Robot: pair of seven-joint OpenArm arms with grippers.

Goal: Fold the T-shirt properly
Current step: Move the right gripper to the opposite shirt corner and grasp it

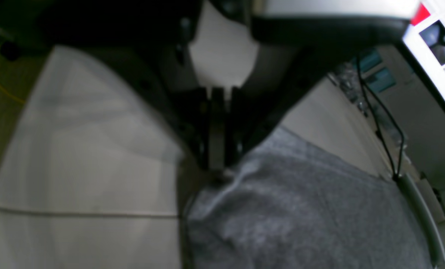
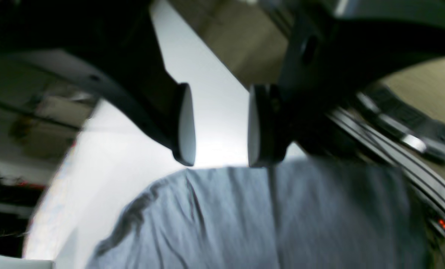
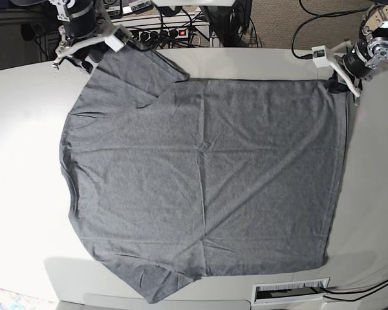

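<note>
Both wrist views are blurred, and in the base view each gripper is half hidden at the top corners, where the arms are cut off. The T-shirt (image 3: 204,174) lies spread flat over most of the table (image 3: 19,168), with bare table at far left, far right and along the bottom edge. At upper right the left gripper (image 1: 218,164) is pressed together on the shirt's corner; at upper left the right gripper (image 2: 218,149) stands spread just above the sleeve edge, gripping nothing.
</note>
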